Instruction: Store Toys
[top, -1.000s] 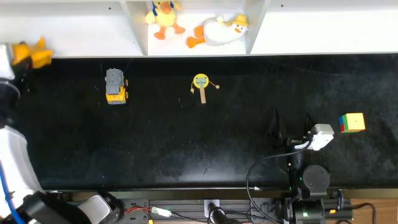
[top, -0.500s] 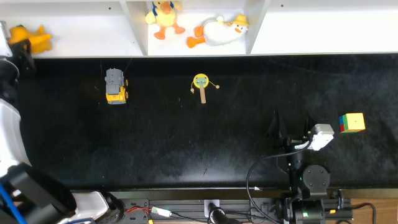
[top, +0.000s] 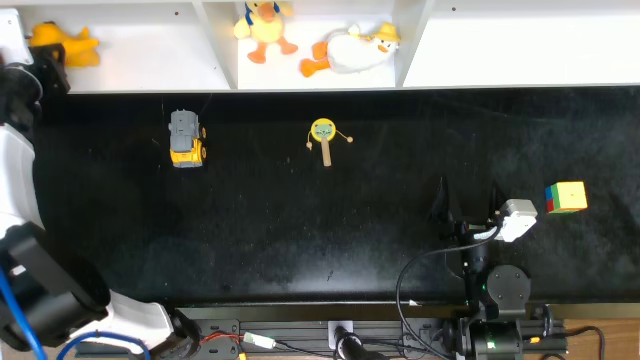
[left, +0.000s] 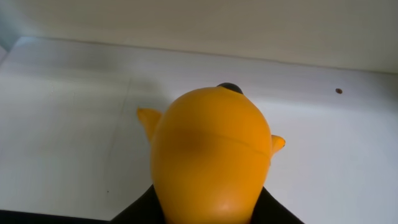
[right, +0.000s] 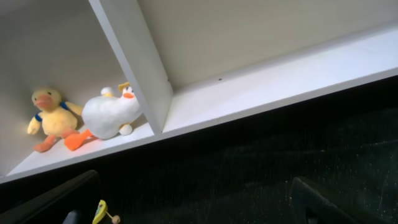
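Orange toy (left: 211, 155) is clamped in the left gripper (left: 210, 214) inside the shelf (left: 68, 130), right gripper (top: 467, 197) is seen spread open.

Underside of orange toy (left: 211, 155) cut off

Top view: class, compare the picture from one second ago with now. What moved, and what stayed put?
The left gripper, shut on the orange toy, carried it up the picture from the shelf's front edge into the left compartment. The toy truck, rattle, colour cube, yellow plush duck, white plush duck and right gripper stayed put.
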